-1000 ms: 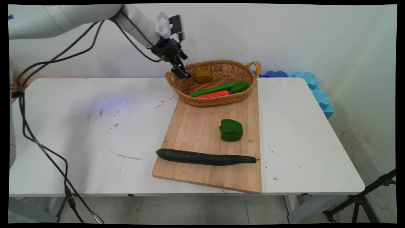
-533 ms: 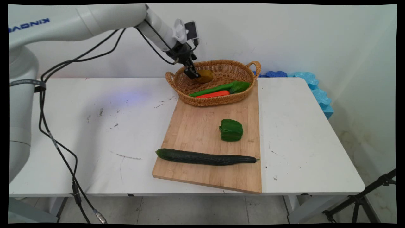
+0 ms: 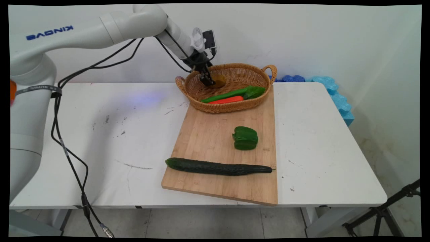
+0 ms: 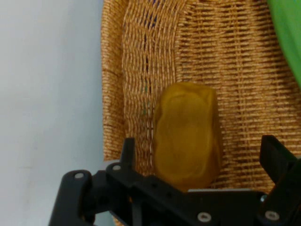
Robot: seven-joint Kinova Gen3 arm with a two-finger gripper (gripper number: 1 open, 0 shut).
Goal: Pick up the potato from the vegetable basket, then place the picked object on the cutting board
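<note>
End effector inside wicker basket at a brown potato-like lump, possibly touching it. Also in basket: long green vegetable, orange carrot. Basket sits on cutting board's far end; green pepper mid-board, cucumber near end.

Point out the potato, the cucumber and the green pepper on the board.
potato [image 4: 188, 134], hand view, middle of its skin.
cucumber [image 3: 218, 167], main view, middle of its length.
green pepper [image 3: 246, 138], main view, middle of its top side.
</note>
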